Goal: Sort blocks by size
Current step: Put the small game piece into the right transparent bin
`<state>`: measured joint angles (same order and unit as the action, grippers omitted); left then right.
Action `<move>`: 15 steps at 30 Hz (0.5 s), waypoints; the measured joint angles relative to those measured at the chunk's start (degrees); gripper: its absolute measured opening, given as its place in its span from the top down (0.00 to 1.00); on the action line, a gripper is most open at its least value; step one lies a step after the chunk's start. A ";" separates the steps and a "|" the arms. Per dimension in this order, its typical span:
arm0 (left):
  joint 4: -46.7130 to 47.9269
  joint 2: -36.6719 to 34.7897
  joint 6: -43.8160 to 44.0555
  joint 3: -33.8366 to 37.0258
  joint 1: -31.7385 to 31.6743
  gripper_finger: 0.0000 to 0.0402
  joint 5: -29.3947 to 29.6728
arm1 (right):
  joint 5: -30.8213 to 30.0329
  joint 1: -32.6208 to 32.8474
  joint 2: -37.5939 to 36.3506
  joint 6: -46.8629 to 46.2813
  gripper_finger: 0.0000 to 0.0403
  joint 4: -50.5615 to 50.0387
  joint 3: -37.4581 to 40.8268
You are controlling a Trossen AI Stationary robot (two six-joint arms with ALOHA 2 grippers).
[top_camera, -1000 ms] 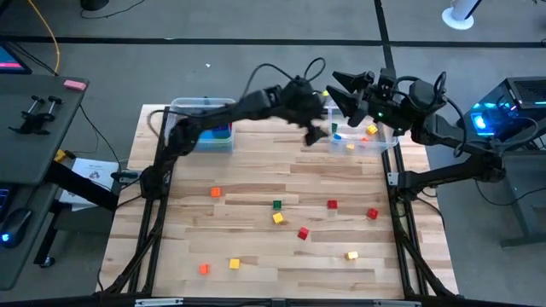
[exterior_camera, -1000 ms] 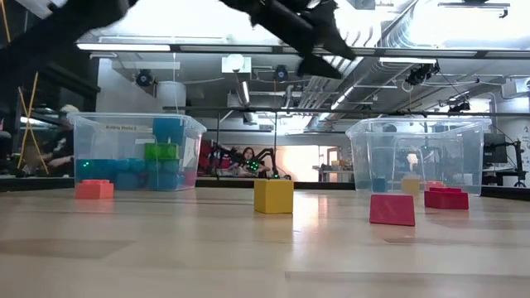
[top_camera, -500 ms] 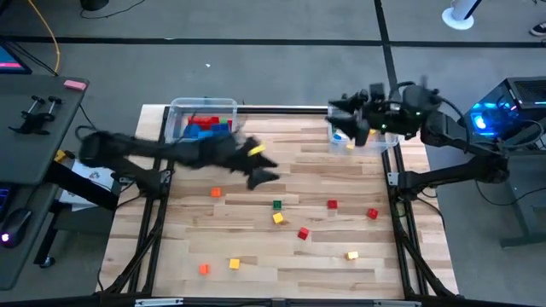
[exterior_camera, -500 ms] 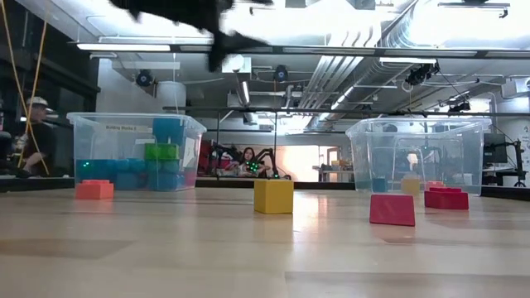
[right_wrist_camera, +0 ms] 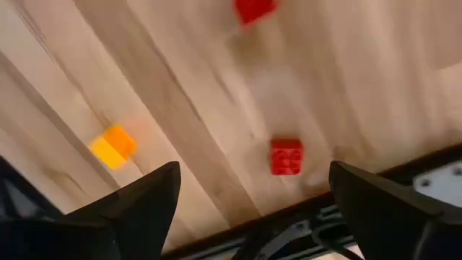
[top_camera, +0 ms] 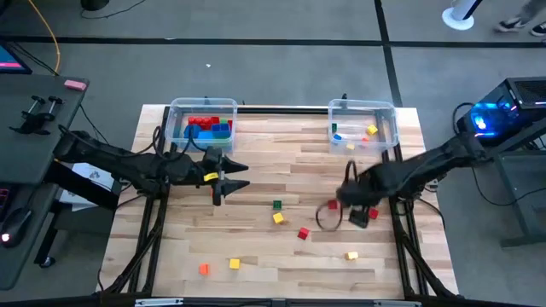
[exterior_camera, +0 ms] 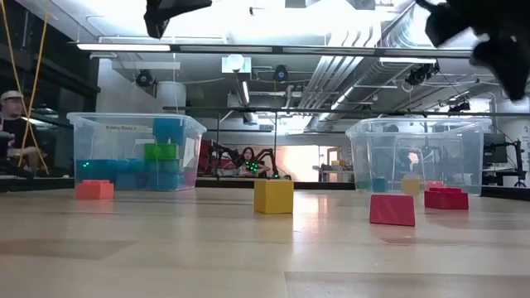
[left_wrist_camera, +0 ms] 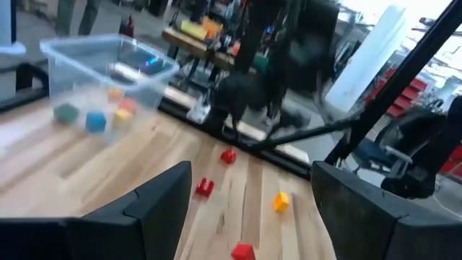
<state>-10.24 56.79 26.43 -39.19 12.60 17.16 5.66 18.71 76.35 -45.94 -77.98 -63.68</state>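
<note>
Showing a tiny unreadable label, left bin [exterior_camera: 137, 153] holds blocks [exterior_camera: 161, 151].

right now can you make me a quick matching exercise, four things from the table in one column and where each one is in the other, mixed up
Things:
1. left bin
2. right bin
3. left gripper
4. right gripper

Places or contents:
a. open, over the boards near the table's right edge, by the red blocks
b. holds red, blue and green blocks
c. open, just in front of the left bin
d. holds a few small blocks, among them yellow and green

Pairs: 1-b, 2-d, 3-c, 4-a
</note>
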 joint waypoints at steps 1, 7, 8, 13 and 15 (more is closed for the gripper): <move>-0.01 -0.33 -0.64 -0.05 -0.02 0.33 -0.01 | 0.47 1.02 0.88 0.54 0.13 2.30 1.96; 0.22 -0.07 -1.06 -0.01 0.00 0.33 -0.06 | -4.94 2.08 6.90 7.27 0.13 17.86 8.46; -0.01 -0.16 -1.08 -0.03 0.00 0.33 -0.06 | -6.12 1.62 8.07 10.31 0.13 19.45 8.72; 0.17 -0.08 -1.13 -0.05 -0.39 0.33 -0.05 | -10.02 -1.85 13.67 22.79 0.13 24.51 9.25; 0.17 -0.12 -1.11 -0.05 -0.64 0.33 -0.03 | -8.33 -3.72 15.76 25.92 0.13 26.00 9.24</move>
<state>-10.07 56.66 25.31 -39.24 11.96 17.13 -2.67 14.99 92.12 -20.03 -51.98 -54.43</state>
